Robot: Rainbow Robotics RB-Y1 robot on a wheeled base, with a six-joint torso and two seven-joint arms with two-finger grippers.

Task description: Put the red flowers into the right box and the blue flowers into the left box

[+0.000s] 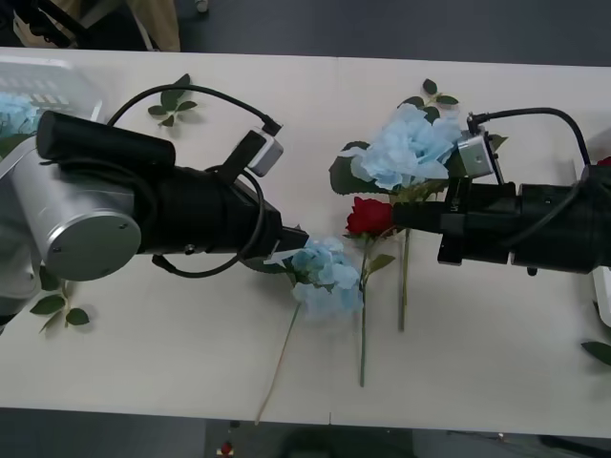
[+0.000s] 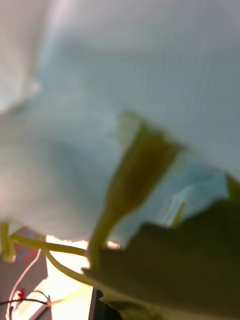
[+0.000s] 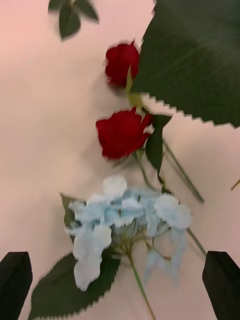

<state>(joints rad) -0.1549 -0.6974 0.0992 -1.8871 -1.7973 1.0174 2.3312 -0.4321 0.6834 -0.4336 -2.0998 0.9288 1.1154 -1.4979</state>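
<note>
My left gripper [image 1: 298,239] reaches across the white table [image 1: 172,363] toward its middle, fingers spread wide apart and pinching nothing. In my left wrist view the two black fingertips [image 3: 15,280] sit at the corners with a small blue flower [image 3: 125,220] lying between and just beyond them. In the front view that same small blue flower [image 1: 325,277] rests flat on the table right at the tip of my left gripper, its thin stem trailing toward the near edge.

Just beside the small blue flower, on the side away from my left gripper, lies a red flower [image 1: 368,216], its long green stem running toward the near edge. A second red bloom [image 3: 121,61] lies just past the first red one, seen from my left wrist.

My right gripper [image 1: 406,216] comes in from the other side of the red flower, high above the bloom. It is pressed together. A large blue flower [image 1: 409,145] sits right over it, and pale petals with a green leaf [image 2: 190,260] crowd my right wrist view.

The left box [image 1: 48,81] stands at the table's far left corner, behind my left arm. The right box [image 1: 601,286] shows as a white edge beside my right arm.
</note>
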